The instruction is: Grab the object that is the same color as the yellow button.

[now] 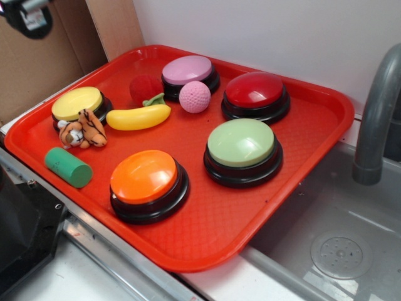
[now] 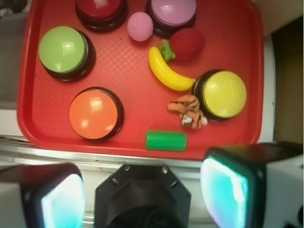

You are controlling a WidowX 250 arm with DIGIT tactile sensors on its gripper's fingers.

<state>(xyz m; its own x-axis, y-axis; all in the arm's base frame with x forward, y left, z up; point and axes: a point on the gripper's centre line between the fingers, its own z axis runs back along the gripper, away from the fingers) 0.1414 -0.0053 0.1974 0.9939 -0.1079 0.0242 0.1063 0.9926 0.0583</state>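
The yellow toy banana lies on the red tray, left of centre, and shows in the wrist view too. The yellow button stands at the tray's left edge, just left of the banana; in the wrist view it is on the right. My gripper is open and empty, high above the tray's near edge, well away from the banana. In the exterior view only a dark part of the arm shows at the top left.
An orange plush tiger leans against the yellow button. A green cylinder, orange button, pale green button, red button, pink button, pink ball and red ball share the tray. A sink and faucet are at right.
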